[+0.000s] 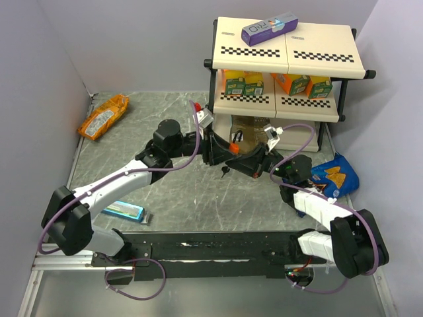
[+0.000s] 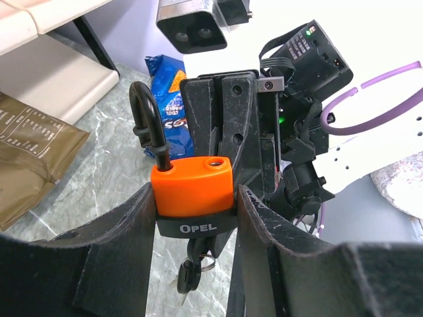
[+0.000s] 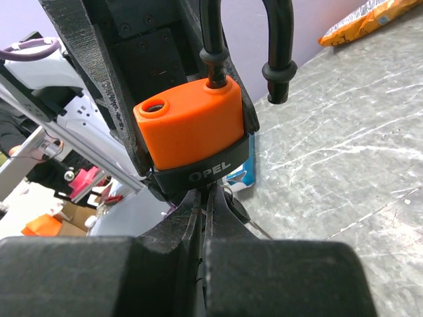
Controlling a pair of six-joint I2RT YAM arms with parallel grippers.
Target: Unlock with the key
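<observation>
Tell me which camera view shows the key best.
The left wrist view: the key hangs clearly under the orange padlock. The top view shows it only as a dark speck. In the right wrist view, the right gripper mostly hides it.

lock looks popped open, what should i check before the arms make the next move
1. Shackle free: ok. One end of the shackle is out, and its hole in the orange padlock is empty.
2. Left hold: ok. The left gripper clamps the padlock body from both sides.
3. Key present: ok. The key bunch hangs under the padlock's base.
4. Right hold on the key: cannot tell. The right gripper is shut just beneath the base, and what it pinches is hidden.
5. Room below: ok. In the top view the padlock is over a bare part of the table.
</observation>
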